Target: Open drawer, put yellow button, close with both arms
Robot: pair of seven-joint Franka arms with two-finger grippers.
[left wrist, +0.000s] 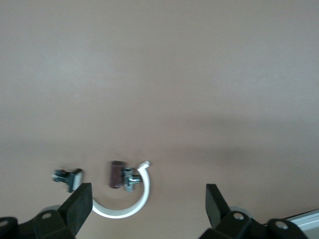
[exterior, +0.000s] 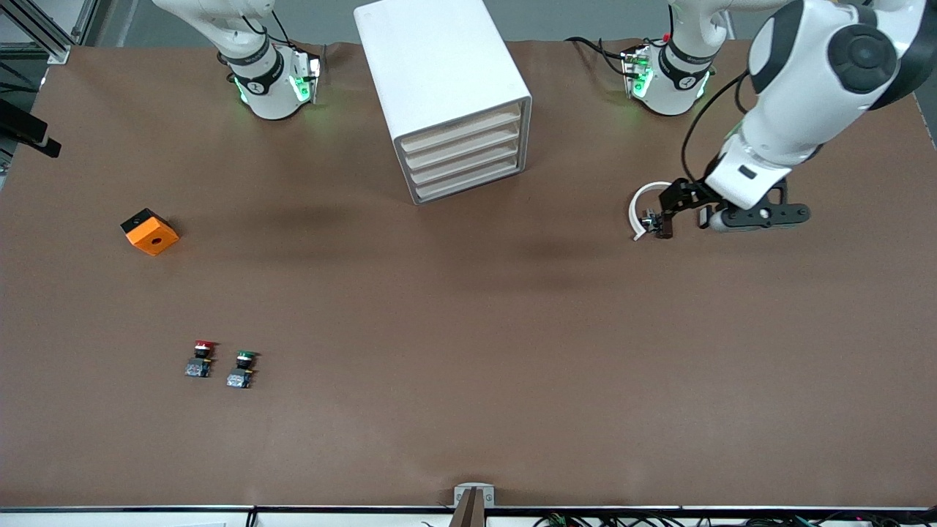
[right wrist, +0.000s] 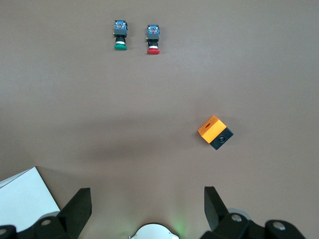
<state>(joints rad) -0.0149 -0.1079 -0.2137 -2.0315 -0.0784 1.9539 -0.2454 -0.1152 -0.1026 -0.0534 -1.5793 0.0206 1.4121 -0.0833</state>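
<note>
The white cabinet (exterior: 439, 66) stands between the two arm bases. Its topmost drawer (exterior: 463, 132) is shut flush, like the three drawers under it. The yellow button is not in view. My left gripper (exterior: 667, 212) is open and empty over the table toward the left arm's end, above a white ring clamp (exterior: 638, 208). In the left wrist view (left wrist: 147, 205) the ring (left wrist: 142, 196) lies under the spread fingers (left wrist: 79, 205). My right gripper (right wrist: 147, 206) is open and empty, high over its own base, and its fingers show at the left edge of the front view.
A red-capped pushbutton (exterior: 200, 359) and a green-capped one (exterior: 242, 368) lie side by side nearer the front camera, toward the right arm's end. An orange and black block (exterior: 150, 231) lies farther back. All three show in the right wrist view: red (right wrist: 153, 40), green (right wrist: 119, 36), block (right wrist: 215, 132).
</note>
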